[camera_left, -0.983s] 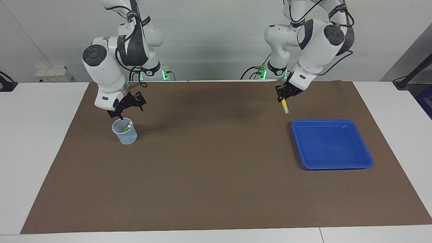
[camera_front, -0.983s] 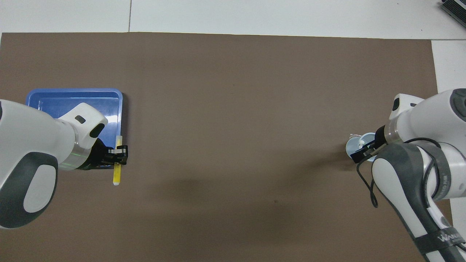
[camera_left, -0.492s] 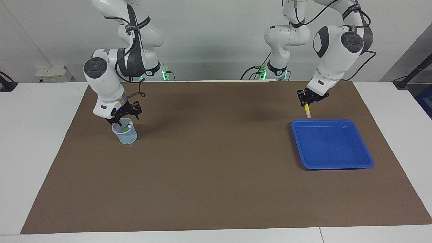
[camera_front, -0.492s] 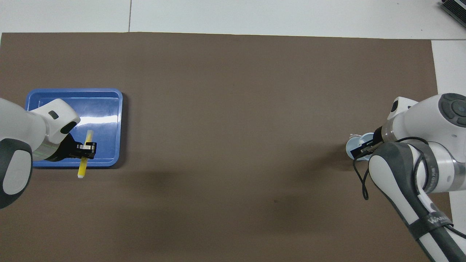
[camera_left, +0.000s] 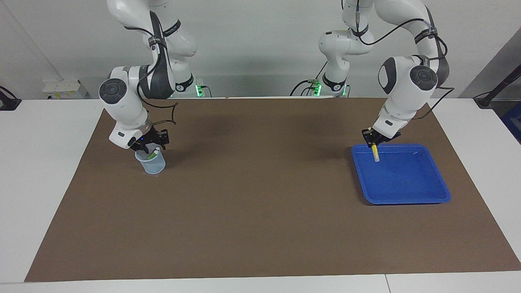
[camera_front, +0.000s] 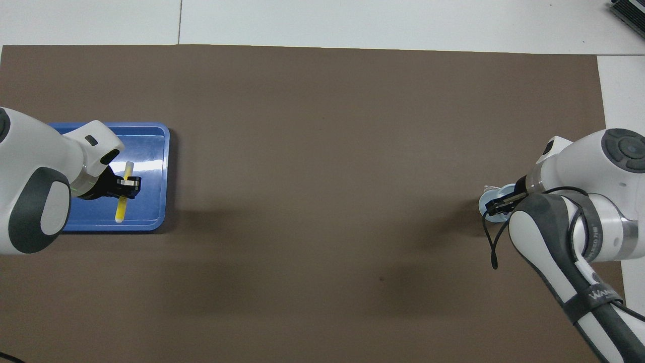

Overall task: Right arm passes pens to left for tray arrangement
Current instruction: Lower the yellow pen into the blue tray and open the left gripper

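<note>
My left gripper (camera_left: 372,140) is shut on the yellow pen (camera_left: 375,154) and holds it tilted, pale end down, over the part of the blue tray (camera_left: 407,179) nearest the robots. In the overhead view the left gripper (camera_front: 128,184) and yellow pen (camera_front: 121,209) are over the tray (camera_front: 151,151). My right gripper (camera_left: 148,147) is at the mouth of the pale mesh cup (camera_left: 154,165), where the green pen (camera_left: 153,154) stands. In the overhead view the right gripper (camera_front: 496,206) covers most of the cup (camera_front: 485,204). The purple pen is not visible.
A brown mat (camera_left: 252,195) covers most of the white table. The cup stands toward the right arm's end, the tray toward the left arm's end. A white box (camera_left: 61,89) sits at the table's edge near the right arm's base.
My left gripper has carried the yellow pen from beside the tray to over it and lowered it. My right gripper has sunk a little closer onto the cup.
</note>
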Robot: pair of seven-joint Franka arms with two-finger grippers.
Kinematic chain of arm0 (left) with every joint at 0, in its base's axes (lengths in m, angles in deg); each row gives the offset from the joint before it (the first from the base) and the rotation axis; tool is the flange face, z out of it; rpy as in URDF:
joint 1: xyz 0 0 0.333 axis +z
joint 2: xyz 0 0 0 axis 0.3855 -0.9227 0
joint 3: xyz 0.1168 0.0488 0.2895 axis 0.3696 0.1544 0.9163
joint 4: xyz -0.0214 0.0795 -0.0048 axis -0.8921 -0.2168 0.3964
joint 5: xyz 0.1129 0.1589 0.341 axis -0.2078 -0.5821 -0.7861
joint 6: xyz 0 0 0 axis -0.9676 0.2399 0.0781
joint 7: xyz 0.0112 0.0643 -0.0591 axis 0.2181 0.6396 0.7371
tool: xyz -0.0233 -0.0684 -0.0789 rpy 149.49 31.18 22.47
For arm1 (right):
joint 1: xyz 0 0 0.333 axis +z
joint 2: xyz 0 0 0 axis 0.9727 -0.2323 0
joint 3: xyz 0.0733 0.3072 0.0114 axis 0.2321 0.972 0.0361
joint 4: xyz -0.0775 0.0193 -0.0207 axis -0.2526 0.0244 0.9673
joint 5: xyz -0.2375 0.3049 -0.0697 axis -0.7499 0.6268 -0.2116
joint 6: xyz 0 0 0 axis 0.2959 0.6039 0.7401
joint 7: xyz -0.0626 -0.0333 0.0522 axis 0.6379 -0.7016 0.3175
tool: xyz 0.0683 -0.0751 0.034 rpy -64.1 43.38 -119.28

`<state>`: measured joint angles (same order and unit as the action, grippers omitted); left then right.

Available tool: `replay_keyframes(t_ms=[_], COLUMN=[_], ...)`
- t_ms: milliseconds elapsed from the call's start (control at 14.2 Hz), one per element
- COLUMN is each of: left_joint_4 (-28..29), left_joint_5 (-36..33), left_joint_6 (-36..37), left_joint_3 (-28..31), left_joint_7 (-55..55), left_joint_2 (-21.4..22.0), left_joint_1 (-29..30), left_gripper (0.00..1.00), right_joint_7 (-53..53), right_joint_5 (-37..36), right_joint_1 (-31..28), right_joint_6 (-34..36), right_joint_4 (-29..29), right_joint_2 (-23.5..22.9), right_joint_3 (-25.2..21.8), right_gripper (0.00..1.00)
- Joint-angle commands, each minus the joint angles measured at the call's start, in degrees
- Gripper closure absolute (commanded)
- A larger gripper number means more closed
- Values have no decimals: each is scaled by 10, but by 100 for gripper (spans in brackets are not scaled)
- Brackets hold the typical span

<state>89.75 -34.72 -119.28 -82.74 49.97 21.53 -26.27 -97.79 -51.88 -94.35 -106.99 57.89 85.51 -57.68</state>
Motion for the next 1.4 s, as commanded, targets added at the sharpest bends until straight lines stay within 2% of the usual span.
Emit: replay_keyframes(t_ms=[0, 140, 351, 492, 632, 773, 1194, 1264, 1335], left_joint_4=[-16, -25, -38, -53, -51, -49, -39, -38, -34], left_joint_5=[-15, -15, -15, -15, -15, -15, -49, -49, -48], left_joint_6=[-26, -47, -71, -83, -101, -121, -152, -154, -160], left_joint_3=[-6, -6, -6, -6, -6, -6, -6, -6, -6], left_joint_7=[-6, -6, -7, -10, -10, -22, -58, -59, -59], left_joint_2=[-32, -65, -105, -132, -140, -151, -168, -168, -168], left_joint_1=[13, 14, 22, 24, 25, 32, 41, 39, 37], left_gripper=[100, 100, 100, 100, 100, 100, 100, 97, 82], right_joint_7=[12, 11, 10, 9, 9, 3, -23, -23, -23], right_joint_5=[-5, -5, -3, -3, -2, -3, -10, -9, -3], right_joint_1=[-11, -12, -12, -12, -12, -11, 6, 13, 18], right_joint_6=[1, 3, 28, 46, 47, 60, 245, 281, 307], right_joint_4=[-1, -3, -24, -39, -41, -52, -195, -223, -240], right_joint_2=[1, -2, -8, -12, -12, -11, 2, 3, 5], right_joint_3=[9, 9, 10, 10, 10, 10, 14, 15, 15], right_gripper=[54, 61, 85, 92, 100, 100, 100, 100, 100])
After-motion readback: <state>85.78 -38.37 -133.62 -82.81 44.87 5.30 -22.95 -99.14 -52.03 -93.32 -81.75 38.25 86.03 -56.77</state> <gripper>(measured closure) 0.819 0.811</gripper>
